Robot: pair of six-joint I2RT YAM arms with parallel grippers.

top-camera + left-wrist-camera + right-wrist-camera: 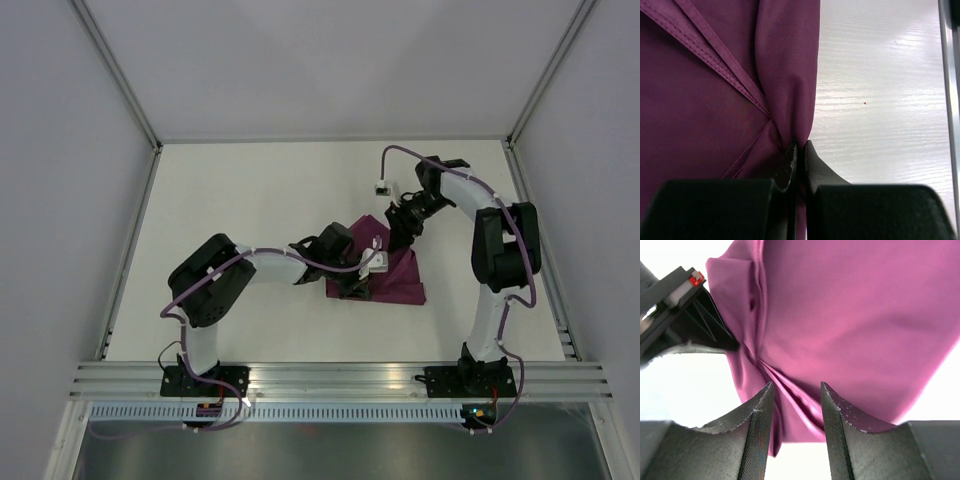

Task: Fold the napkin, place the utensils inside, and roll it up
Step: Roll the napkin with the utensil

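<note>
The magenta napkin (398,272) lies bunched and folded on the white table, between the two arms. My left gripper (362,276) is at its front edge. In the left wrist view this gripper (800,149) is shut on a gathered fold of the napkin (705,100). My right gripper (402,232) is over the cloth's back-right side. In the right wrist view it (797,388) stands open, and a hemmed edge of the napkin (850,315) runs between the fingertips (762,405) without being clamped. The left gripper's body (685,315) also shows there. The utensils are out of view.
Metal frame rails (130,250) run along the table's left and right sides and white walls enclose it. A rail (951,100) shows at the right of the left wrist view. A purple cable with a white connector (381,187) hangs near the right arm.
</note>
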